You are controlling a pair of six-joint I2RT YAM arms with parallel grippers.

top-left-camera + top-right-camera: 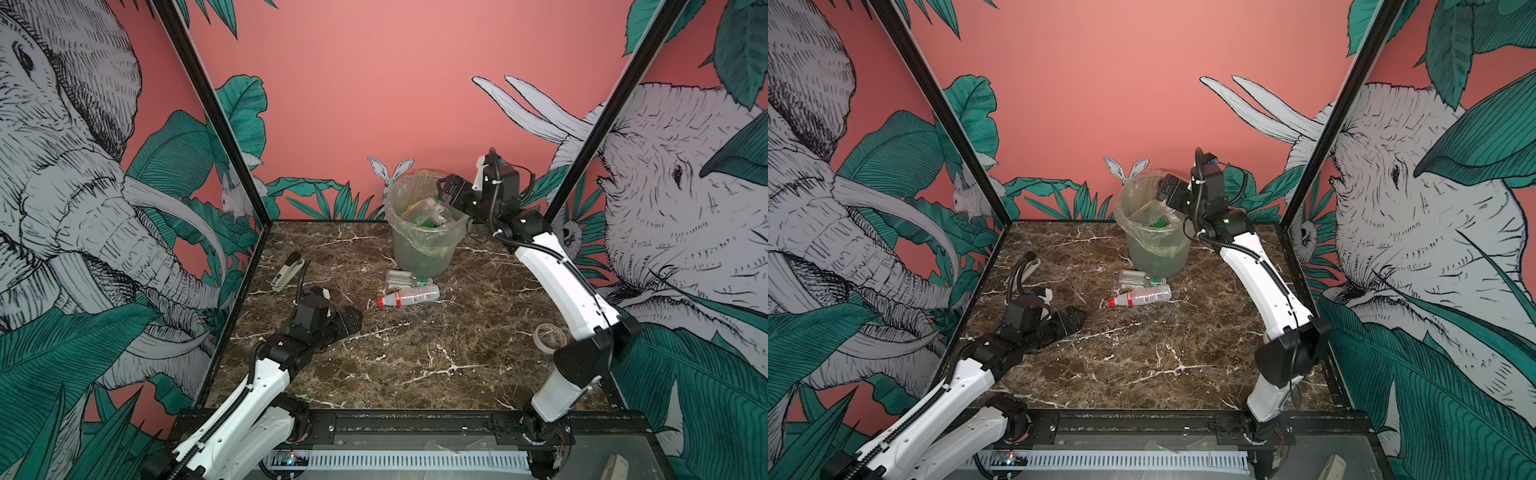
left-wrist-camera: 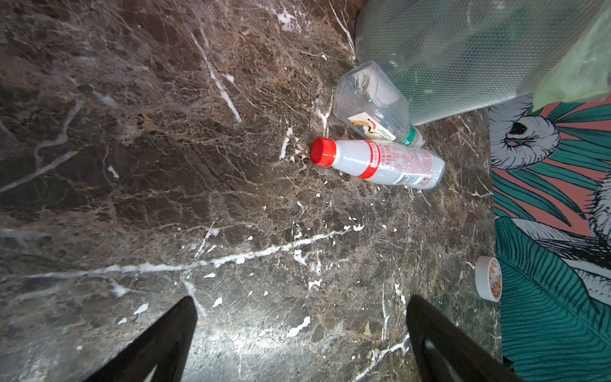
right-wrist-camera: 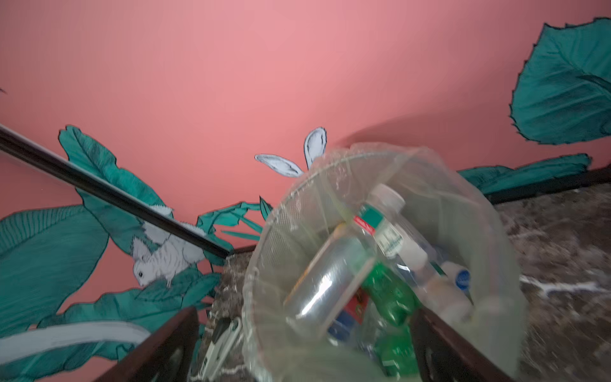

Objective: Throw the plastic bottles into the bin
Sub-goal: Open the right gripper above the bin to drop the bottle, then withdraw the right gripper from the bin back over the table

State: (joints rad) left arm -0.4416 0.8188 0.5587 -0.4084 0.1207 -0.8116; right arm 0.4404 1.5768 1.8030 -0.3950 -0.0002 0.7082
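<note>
Right gripper hangs over the bin, jaws spread wide, nothing between them. Below it the bin holds a heap of bottles, clear ones and a green one among them.

2 bottles are left on the table, both on their sides just in front of the bin: a red-capped bottle and, closer to the bin wall, a clear bottle whose green neck seems to touch the first.

Left gripper sits low over the table, jaws wide and empty, facing that pair.

My read on handling: these look empty, so light, thin-walled and slick. The round red-capped one will likely roll if I nudge it, so I'd close across the middle of its label, gently, or it buckles and squirts out. The clear one looks flatter-sided and steadier, but the bin wall crowds 1 side, so I'd take it second.
</note>
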